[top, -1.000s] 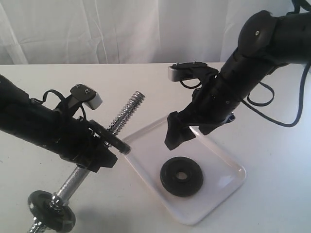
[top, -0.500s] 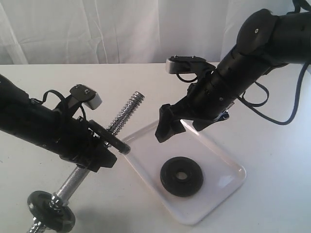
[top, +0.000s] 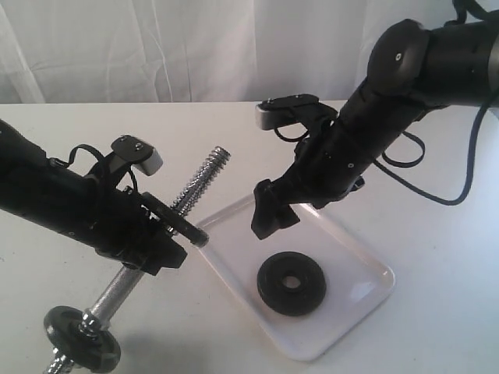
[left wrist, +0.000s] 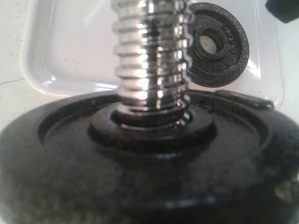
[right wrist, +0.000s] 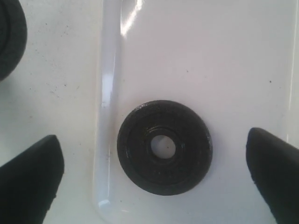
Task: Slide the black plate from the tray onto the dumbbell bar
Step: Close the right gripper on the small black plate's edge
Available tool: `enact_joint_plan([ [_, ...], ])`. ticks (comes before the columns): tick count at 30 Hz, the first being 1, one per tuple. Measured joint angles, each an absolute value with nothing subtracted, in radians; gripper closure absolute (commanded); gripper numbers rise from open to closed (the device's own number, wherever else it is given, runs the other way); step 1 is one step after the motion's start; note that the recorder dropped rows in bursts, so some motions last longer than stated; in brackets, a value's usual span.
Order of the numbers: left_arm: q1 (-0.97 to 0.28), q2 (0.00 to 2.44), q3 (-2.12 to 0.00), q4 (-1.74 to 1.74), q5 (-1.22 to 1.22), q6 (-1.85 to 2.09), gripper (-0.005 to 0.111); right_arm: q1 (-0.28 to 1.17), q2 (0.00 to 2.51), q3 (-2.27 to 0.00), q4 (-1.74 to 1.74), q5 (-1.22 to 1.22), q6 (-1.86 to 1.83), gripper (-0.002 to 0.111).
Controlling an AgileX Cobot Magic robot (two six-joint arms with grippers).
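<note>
The black plate (top: pixel 291 284) (left wrist: pixel 216 44) (right wrist: pixel 164 146) lies flat in the white tray (top: pixel 360 269) (left wrist: pixel 70 46) (right wrist: pixel 210 56), near its front corner. My right gripper (top: pixel 269 214) (right wrist: pixel 153 154) hangs open above the plate, one finger to each side, touching nothing. My left gripper (top: pixel 168 234) is shut on the dumbbell bar (top: pixel 199 187) (left wrist: pixel 152 56) and holds it tilted, threaded end up beside the tray's left rim. A black disc (top: pixel 178 222) (left wrist: pixel 149 163) on the bar hides the left jaws in the wrist view. Another disc (top: pixel 82 349) sits at the bar's low end.
The tray rests on a white table (top: pixel 437 312) with a white curtain (top: pixel 195 47) behind. A black cable (top: pixel 437 195) loops from the right arm over the table. The edge of a black disc (right wrist: pixel 9 37) shows outside the tray's rim in the right wrist view.
My right arm has swung left and tilted over the tray, and its jaws have spread a little wider. The left arm, bar and plate have stayed put.
</note>
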State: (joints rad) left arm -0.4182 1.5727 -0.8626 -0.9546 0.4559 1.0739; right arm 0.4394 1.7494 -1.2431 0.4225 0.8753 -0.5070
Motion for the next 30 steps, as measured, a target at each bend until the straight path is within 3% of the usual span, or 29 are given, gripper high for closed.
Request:
enact_joint_plan([
  [9, -0.418, 1.573, -0.863, -0.952, 0.452, 1.068, 0.107, 0.556, 1.79, -1.245, 0.225, 0.828, -0.398, 0.007],
  [30, -0.418, 1.573, -0.863, -0.952, 0.433, 1.06, 0.107, 0.601, 1.927, -1.245, 0.162, 0.813, -0.342, 0.007],
])
